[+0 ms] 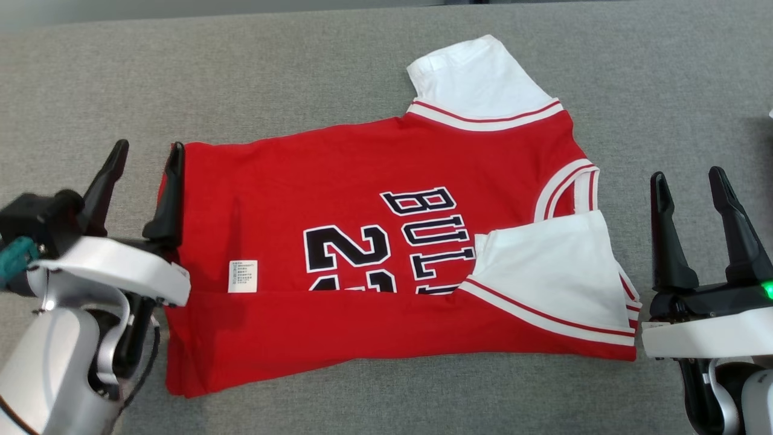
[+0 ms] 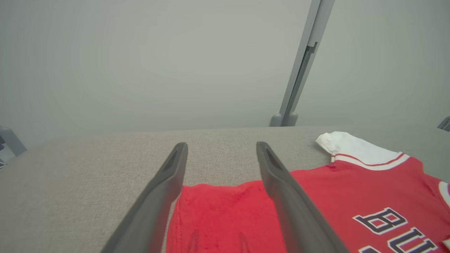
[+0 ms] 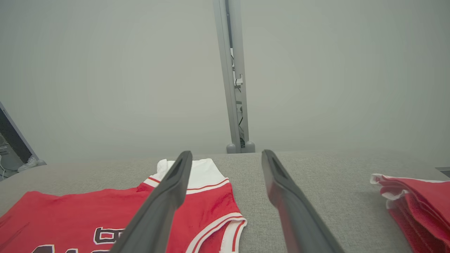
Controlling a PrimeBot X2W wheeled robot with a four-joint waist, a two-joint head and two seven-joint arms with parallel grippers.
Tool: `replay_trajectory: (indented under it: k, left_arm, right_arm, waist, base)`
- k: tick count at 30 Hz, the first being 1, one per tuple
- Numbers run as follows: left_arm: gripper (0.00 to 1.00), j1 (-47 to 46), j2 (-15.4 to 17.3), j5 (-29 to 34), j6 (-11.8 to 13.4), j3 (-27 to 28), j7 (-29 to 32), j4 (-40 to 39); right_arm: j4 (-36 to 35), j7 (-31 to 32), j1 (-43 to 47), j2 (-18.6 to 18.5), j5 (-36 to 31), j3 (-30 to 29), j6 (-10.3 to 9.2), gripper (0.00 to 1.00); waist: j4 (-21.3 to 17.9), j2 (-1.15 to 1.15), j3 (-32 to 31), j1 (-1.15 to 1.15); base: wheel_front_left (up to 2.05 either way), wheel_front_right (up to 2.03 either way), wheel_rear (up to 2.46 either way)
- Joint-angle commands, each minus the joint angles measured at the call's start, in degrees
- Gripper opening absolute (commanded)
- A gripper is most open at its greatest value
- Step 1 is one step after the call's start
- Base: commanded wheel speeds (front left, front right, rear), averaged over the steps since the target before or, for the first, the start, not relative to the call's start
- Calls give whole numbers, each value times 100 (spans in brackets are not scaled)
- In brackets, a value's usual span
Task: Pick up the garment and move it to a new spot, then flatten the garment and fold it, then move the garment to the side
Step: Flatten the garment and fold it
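The garment (image 1: 338, 199) is a red jersey with white sleeves and dark lettering, spread on the grey table (image 1: 302, 72). Its near long edge is folded up over the front, and one white sleeve lies folded across the chest. My left gripper (image 1: 148, 158) stands open at the jersey's left hem edge, the right finger over the red cloth, nothing held. In the left wrist view the garment (image 2: 225, 218) lies under and between the open fingers (image 2: 165, 189). My right gripper (image 1: 688, 181) is open just right of the collar end, over bare table. The right wrist view shows the garment (image 3: 70, 214) at lower left.
A stack of folded red and white garments (image 3: 418, 200) lies at the table's right side. A grey post (image 3: 233, 77) stands behind the far edge, against a plain pale wall. Bare grey table surrounds the jersey on all sides.
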Motion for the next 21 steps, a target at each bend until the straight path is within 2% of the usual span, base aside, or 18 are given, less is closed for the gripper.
replay_trajectory:
  k: [1, 12, 17, 21]
  left_arm:
    - [100, -217, 67, -68, -76, 15, 70, 174]
    - [100, -1567, 312, -619, -864, 8, 987, 2517]
    - [100, -1926, 376, -777, -1079, -47, 1402, 3329]
    - [100, -2019, 362, -836, -1146, -111, 1652, 3788]
  right_arm:
    - [27, -52, -82, -16, 43, 2, 1, 100]
    - [456, -333, -378, -14, 269, 384, 1, 100]
    - [657, -451, -500, -15, 347, 498, 1, 100]
    - [758, -519, -562, -14, 401, 524, 1, 100]
  waist:
    - [-105, 0, 112, 0]
    - [-575, 0, 548, 0]
    - [-691, 0, 640, 0]
    - [-743, 0, 645, 0]
  base:
    - [0, 0, 0]
    - [0, 0, 0]
    - [0, 0, 0]
    - [0, 0, 0]
